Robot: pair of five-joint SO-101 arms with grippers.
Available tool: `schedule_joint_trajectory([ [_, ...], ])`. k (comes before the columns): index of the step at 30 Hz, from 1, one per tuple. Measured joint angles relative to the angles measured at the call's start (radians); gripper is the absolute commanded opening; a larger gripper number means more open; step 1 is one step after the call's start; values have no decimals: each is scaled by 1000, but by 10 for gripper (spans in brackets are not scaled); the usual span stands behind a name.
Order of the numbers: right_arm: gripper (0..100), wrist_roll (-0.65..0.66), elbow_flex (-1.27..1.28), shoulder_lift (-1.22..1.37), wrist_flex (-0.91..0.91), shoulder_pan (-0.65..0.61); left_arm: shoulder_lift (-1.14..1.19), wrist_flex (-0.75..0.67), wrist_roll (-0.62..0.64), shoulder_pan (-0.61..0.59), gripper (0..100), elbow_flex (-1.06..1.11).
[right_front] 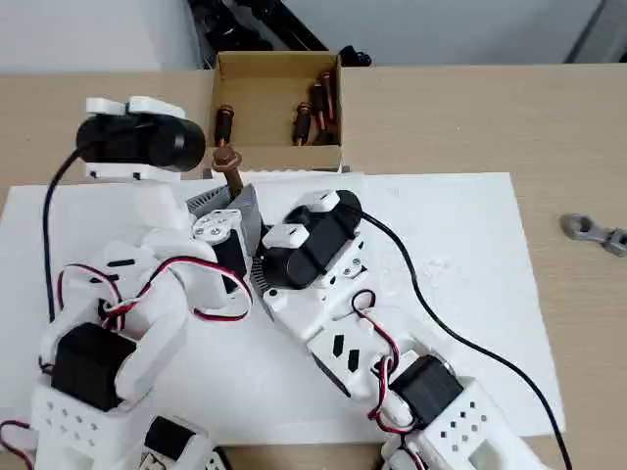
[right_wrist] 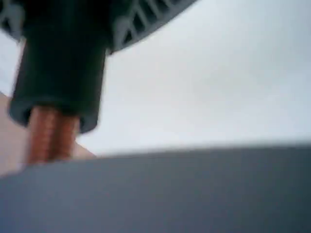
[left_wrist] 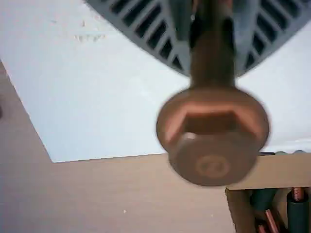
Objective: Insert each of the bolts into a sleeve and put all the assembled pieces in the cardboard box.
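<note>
Copper bolt [left_wrist: 212, 131] clamped in my left gripper [left_wrist: 211, 43], hex head facing wrist camera, over white sheet [right_front: 460, 255] just before box [right_front: 284, 155]. Right gripper [right_wrist: 68, 29] closed on black sleeve [right_wrist: 58, 73], copper thread poking from its end. I see several assembled pieces [right_front: 313, 113] lying in box.

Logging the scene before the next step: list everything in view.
cardboard box: one, brown, at the sheet's far edge
assembled pieces: about four, copper and black, inside the box
bolt: one, copper, hex-headed, in left gripper near the box
sleeve: one, black, copper thread protruding, in right gripper
paper sheet: one, white, under the arms
table: one, light wood
metal part: one, silver, on table beside the sheet
left gripper: grey, shut on bolt
right gripper: grey, shut on sleeve
</note>
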Motion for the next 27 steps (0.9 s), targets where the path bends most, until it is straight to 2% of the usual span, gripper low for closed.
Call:
schedule_joint_trajectory([
  [13,4,-3,2,3,0,8,49,-21,0,2,13,43],
  [22,4,-3,2,2,-6,5,71,28,0,-6,136,9],
  [27,4,-2,2,2,-31,6,72,77,-2,-3,164,-11],
])
